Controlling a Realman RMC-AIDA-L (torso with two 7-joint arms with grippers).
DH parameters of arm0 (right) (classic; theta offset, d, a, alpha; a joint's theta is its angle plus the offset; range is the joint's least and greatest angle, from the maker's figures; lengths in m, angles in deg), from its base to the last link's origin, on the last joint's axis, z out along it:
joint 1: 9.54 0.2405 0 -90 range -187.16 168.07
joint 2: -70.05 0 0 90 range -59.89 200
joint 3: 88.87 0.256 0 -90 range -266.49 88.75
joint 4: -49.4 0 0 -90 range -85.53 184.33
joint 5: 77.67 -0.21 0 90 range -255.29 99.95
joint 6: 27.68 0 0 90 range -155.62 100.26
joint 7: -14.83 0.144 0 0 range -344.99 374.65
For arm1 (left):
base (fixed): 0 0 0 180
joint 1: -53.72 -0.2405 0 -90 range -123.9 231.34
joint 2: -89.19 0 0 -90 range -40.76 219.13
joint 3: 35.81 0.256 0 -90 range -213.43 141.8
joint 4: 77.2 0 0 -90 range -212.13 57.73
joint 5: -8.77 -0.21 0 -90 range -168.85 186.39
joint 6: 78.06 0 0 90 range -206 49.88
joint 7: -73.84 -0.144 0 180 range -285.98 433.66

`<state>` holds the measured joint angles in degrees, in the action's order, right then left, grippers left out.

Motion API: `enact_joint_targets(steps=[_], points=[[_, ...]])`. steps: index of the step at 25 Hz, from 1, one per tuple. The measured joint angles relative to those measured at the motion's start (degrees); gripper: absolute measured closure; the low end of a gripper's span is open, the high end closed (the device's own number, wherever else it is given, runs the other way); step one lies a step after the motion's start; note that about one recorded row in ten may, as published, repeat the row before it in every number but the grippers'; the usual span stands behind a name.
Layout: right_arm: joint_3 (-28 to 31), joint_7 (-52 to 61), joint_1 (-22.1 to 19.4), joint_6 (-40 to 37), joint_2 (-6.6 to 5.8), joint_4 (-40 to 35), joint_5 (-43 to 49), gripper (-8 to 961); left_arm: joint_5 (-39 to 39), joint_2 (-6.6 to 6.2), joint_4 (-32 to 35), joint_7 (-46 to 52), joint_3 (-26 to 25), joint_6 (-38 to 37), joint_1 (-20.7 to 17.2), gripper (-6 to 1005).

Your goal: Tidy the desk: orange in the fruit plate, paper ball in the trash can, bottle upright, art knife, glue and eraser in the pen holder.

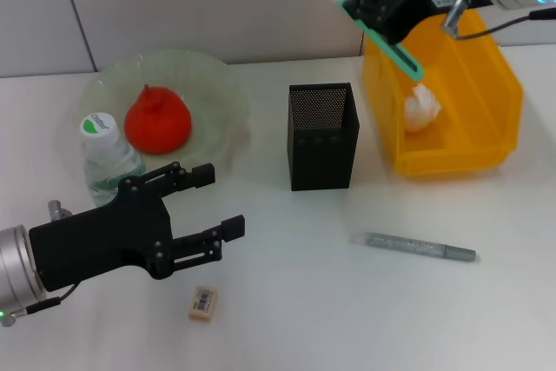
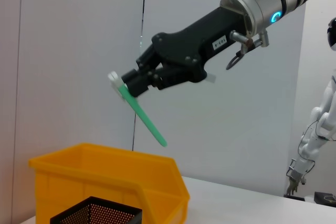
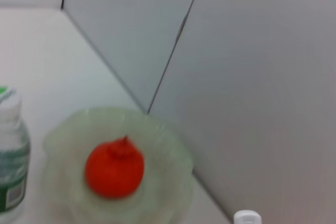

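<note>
From the head camera, the right gripper (image 1: 382,8) hangs high at about 1 o'clock, jaws clamped on a green art knife (image 1: 393,45) that slants down over the yellow trash can (image 1: 486,119); lifted that high, it looks ready to be carried toward the black mesh pen holder (image 1: 322,136) at the centre. The paper ball (image 1: 422,110) already lies inside the can. At 10 o'clock the orange (image 1: 157,119) sits in the fruit plate (image 1: 221,93), and the bottle (image 1: 108,158) stands upright just beside the plate's near rim. The left gripper (image 1: 221,202) hovers at 8 o'clock, jaws spread and empty, above the eraser (image 1: 202,303) lying on the bench (image 1: 391,319), probably its next target. A grey pen-like stick (image 1: 413,247), perhaps the glue, lies at 5 o'clock.

The left wrist camera shows the right gripper (image 2: 137,80) pinching the knife (image 2: 140,113) near its capped end, the long body pointing down, which suits dropping it into the holder (image 2: 97,211).

The right wrist camera shows the orange (image 3: 114,168) in the plate (image 3: 173,156) and the bottle (image 3: 11,153) upright.
</note>
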<state>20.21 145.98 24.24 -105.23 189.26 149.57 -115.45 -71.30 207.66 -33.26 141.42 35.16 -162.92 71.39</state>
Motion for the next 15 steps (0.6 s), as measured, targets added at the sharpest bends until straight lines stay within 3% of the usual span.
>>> enact_joint_targets(steps=[15], points=[[5.6,-13.0,-4.5,5.4,-0.06,-7.1,-19.6,863,0.0,0.0,-1.3,-0.9,-0.1,0.1,0.3,271]])
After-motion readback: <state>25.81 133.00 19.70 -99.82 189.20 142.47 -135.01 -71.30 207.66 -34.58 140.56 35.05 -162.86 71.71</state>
